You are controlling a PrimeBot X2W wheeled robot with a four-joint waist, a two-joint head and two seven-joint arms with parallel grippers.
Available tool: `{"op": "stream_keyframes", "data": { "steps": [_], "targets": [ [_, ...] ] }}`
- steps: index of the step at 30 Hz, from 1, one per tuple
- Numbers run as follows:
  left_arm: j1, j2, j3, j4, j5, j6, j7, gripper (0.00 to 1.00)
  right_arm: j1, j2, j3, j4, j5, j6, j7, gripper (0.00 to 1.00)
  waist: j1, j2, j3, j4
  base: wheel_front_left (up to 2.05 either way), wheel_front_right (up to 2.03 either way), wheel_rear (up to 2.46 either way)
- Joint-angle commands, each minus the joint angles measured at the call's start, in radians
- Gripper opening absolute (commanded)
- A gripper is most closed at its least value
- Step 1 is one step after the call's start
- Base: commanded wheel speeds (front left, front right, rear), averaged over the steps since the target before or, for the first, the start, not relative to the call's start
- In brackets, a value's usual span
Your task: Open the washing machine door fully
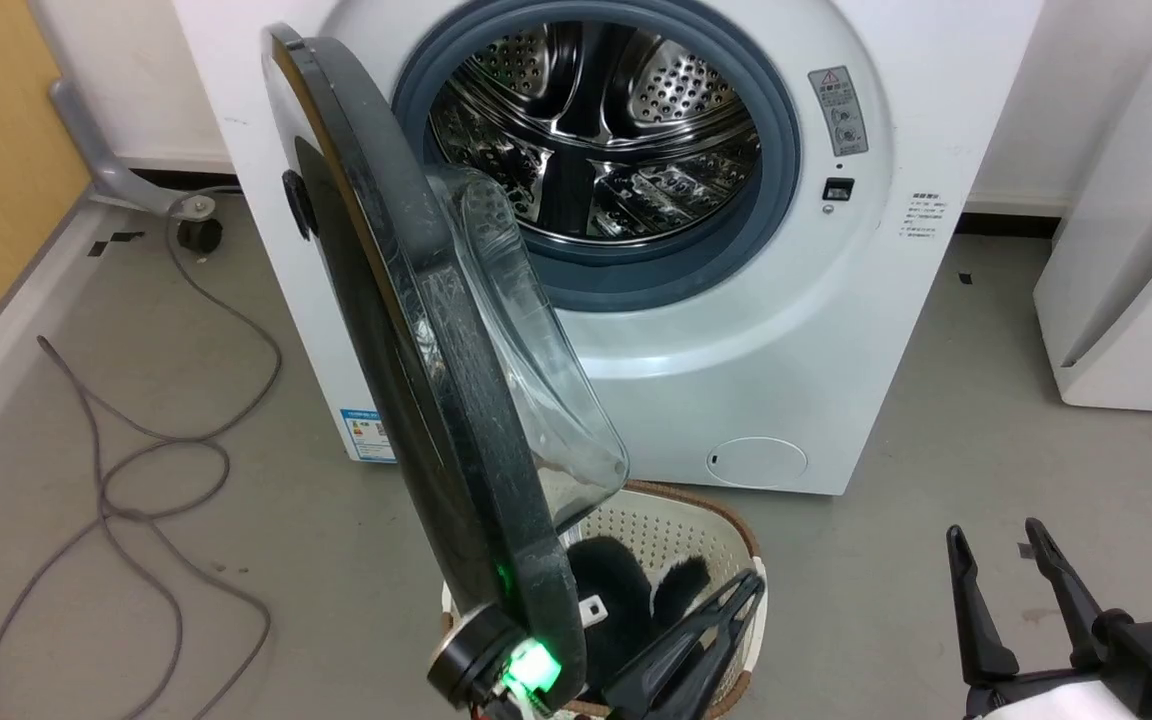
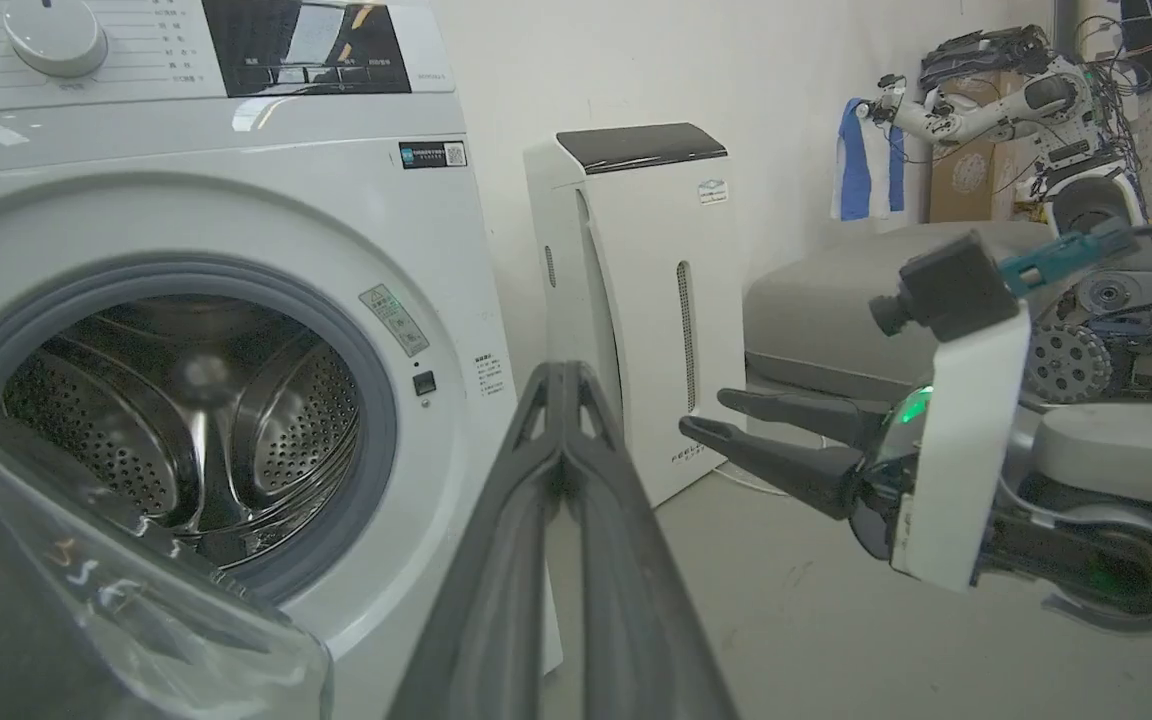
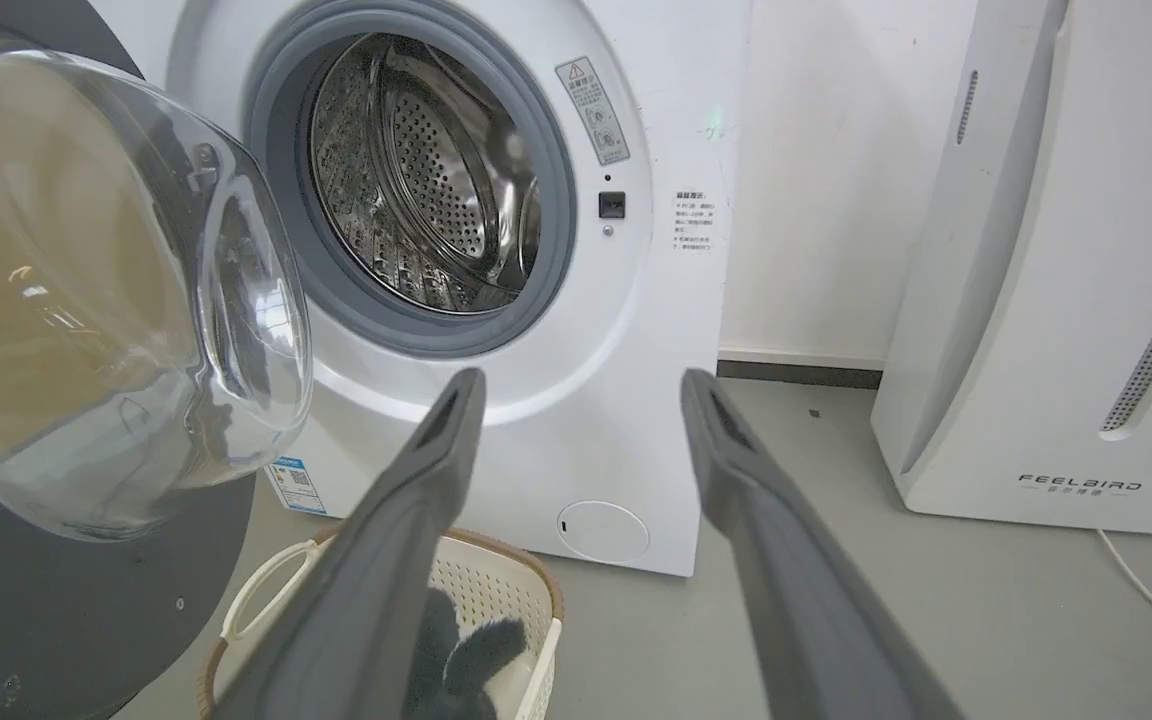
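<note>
**Door stands out from the machine; neither gripper holds anything**

The left gripper (image 1: 748, 590) has its two dark fingers pressed together along their length, with nothing between them. The washing machine door (image 1: 406, 330) lies just to the left of those closed fingers. It is swung out from the washing machine (image 1: 736, 330) and stands nearly edge-on in the head view. Its glass bowl (image 1: 526, 370) bulges toward the gripper's side. The door's lower rim overlaps the left wrist, and contact there cannot be judged.

In the left wrist view the bowl sits low and to the left of the shut fingers (image 2: 536, 470), and the steel drum (image 2: 186, 420) lies open beyond it.

The right gripper (image 1: 994, 535) is well to the right of the door. Its fingers are spread wide and empty. In its own view, the white front of the machine lies straight ahead through that gap (image 3: 582, 385). The grey gasket (image 3: 561, 200) is up and to the left, and the door (image 3: 56, 620) is at the far left. A perforated basket (image 3: 506, 590) with dark items inside sits on the floor below the left finger. A white appliance (image 3: 1036, 300) marked FEELBIRD stands to the right.
</note>
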Motion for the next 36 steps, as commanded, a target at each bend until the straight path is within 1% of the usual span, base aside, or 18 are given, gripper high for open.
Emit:
{"op": "stream_keyframes", "data": {
  "steps": [1,5,10,18,25,30,31,36],
  "targets": [
    [0.015,0.010,0.001,0.023,-0.007,0.007,-0.004,0.00,0.004,0.004,0.002,0.002,0.005,0.001,-0.004,1.00,0.0000,0.0000,0.002,0.000,0.00,0.00,0.00],
    [0.017,0.012,0.018,0.089,-0.023,0.019,-0.004,0.00,0.001,0.004,0.004,0.005,0.006,0.001,-0.004,1.00,0.0000,0.0000,0.005,0.000,0.00,0.00,0.00],
    [0.015,0.010,0.065,0.154,-0.058,0.045,-0.004,0.00,-0.001,0.004,0.005,0.008,0.009,0.001,-0.004,1.00,0.0000,0.0000,0.010,0.000,0.00,0.00,0.00],
    [0.027,0.010,0.130,0.193,-0.091,0.077,-0.004,0.00,0.004,0.004,-0.009,0.014,0.012,0.001,-0.004,1.00,0.0000,0.0000,0.013,0.024,0.00,0.00,0.00],
    [0.038,0.008,0.158,0.179,-0.101,0.085,-0.004,0.00,0.001,0.004,-0.010,0.014,0.018,0.001,-0.004,1.00,0.0000,0.0000,0.015,0.072,0.00,0.00,0.00],
    [0.059,0.009,0.170,0.161,-0.101,0.093,-0.004,0.00,0.007,0.004,-0.012,0.015,0.021,0.001,-0.004,1.00,0.0000,0.0000,0.017,0.120,0.00,0.00,0.00],
    [0.059,0.009,0.170,0.161,-0.101,0.093,-0.004,0.00,0.007,0.004,-0.012,0.015,0.021,0.001,-0.004,1.00,0.0000,0.0000,0.017,0.120,0.00,0.00,0.00],
    [0.074,0.015,0.185,0.142,-0.100,0.102,-0.004,0.00,0.007,0.004,-0.010,0.012,0.019,0.001,-0.004,1.00,0.0000,0.0000,0.027,0.173,0.00,0.00,0.00]
  ]
}}
